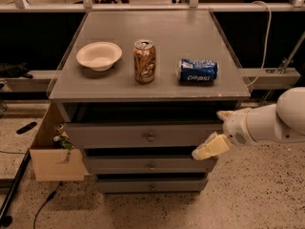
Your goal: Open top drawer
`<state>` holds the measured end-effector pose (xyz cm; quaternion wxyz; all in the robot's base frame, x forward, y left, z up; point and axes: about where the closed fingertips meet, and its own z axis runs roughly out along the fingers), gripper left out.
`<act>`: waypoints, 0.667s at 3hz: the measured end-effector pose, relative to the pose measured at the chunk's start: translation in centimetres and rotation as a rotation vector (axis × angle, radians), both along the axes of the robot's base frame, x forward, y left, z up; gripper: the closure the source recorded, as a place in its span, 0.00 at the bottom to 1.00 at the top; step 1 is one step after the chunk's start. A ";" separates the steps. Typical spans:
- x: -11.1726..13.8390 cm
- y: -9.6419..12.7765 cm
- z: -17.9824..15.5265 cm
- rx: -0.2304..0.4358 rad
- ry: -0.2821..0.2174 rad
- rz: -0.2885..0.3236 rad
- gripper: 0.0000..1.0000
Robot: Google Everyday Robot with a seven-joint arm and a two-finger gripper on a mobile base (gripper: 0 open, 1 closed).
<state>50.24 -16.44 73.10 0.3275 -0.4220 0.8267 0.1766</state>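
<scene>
So the hand (208,133) sits center-right of frame at the top drawer (109,136) right end, fingers (209,148) spread wide (well off the knob (150,138)).

speckled terrazzo floor (257,199), grey cabinet (152,27) in dim warm light, pale rail (143,7) behind, black cable (40,206) at lower left

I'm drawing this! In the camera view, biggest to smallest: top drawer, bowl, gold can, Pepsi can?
Largest first:
top drawer
bowl
gold can and Pepsi can: about alike
The gripper sits by the drawer's right end.
</scene>
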 end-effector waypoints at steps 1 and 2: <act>1.9 1.1 -0.8 -0.009 -0.021 0.011 0.00; 3.0 2.0 -1.7 -0.012 -0.025 0.020 0.00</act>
